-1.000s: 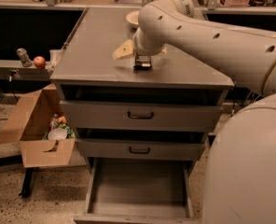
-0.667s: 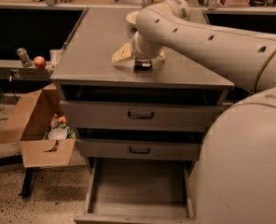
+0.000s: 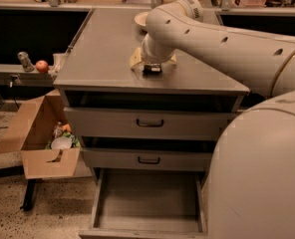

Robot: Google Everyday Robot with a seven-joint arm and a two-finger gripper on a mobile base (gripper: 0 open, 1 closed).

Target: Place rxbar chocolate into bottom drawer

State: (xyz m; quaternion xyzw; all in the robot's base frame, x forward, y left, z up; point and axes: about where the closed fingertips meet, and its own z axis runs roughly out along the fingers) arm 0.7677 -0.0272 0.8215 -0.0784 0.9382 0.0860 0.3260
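My gripper [image 3: 151, 67] points down onto the grey cabinet top [image 3: 102, 59], at its middle, under my pale arm. A small dark shape with pale marks, which looks like the rxbar chocolate [image 3: 152, 70], lies on the top right at the gripper's tip. My gripper is still closing on it, so it is not held yet. The bottom drawer [image 3: 147, 198] is pulled out below, a wide grey tray with nothing lying in it.
A pale yellow finger of the gripper is just left of the bar. A cream bowl [image 3: 140, 18] stands behind it. Two upper drawers with black handles [image 3: 149, 123] are shut. An open cardboard box [image 3: 43, 133] stands on the floor at left. My arm and body fill the right side.
My arm has swung a little lower and closer to the camera. The gripper stays at the same spot on the cabinet top by the dark bar.
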